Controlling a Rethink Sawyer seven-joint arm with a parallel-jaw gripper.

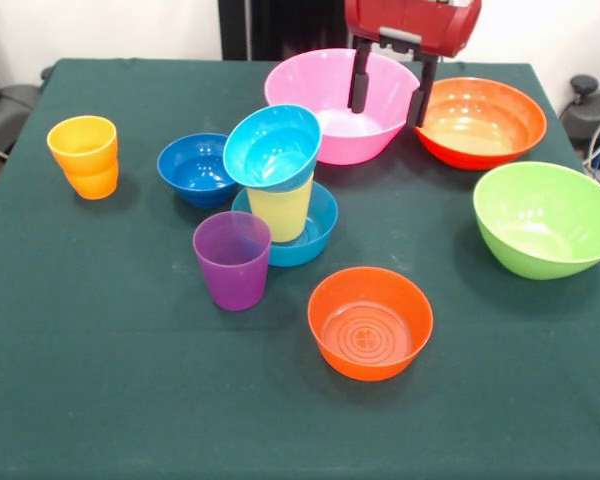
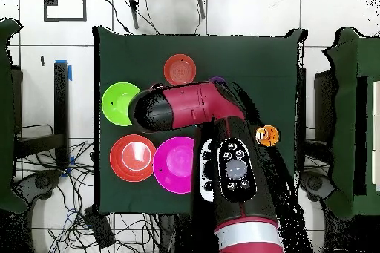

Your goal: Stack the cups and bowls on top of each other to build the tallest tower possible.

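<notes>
Three large bowls sit along the far and right side of the table (image 1: 100,400) in the front view: the pink bowl (image 1: 325,130) behind my gripper (image 1: 388,88), the orange-red large bowl (image 1: 485,125) just to its right, the lime green bowl (image 1: 545,220) nearer. My jaws are spread and empty, hanging above the open cloth in front of the pink and large orange-red bowls. The tower (image 1: 280,185) stands well to the left and nearer (mid-blue bowl (image 1: 315,235), yellow cup (image 1: 280,210) upright inside, cyan bowl (image 1: 272,147) tilted on top). Beside it are the dark blue bowl (image 1: 195,168), the purple cup (image 1: 232,258) and a small orange-red bowl (image 1: 370,322). The orange cup (image 1: 84,156) stands far left.
</notes>
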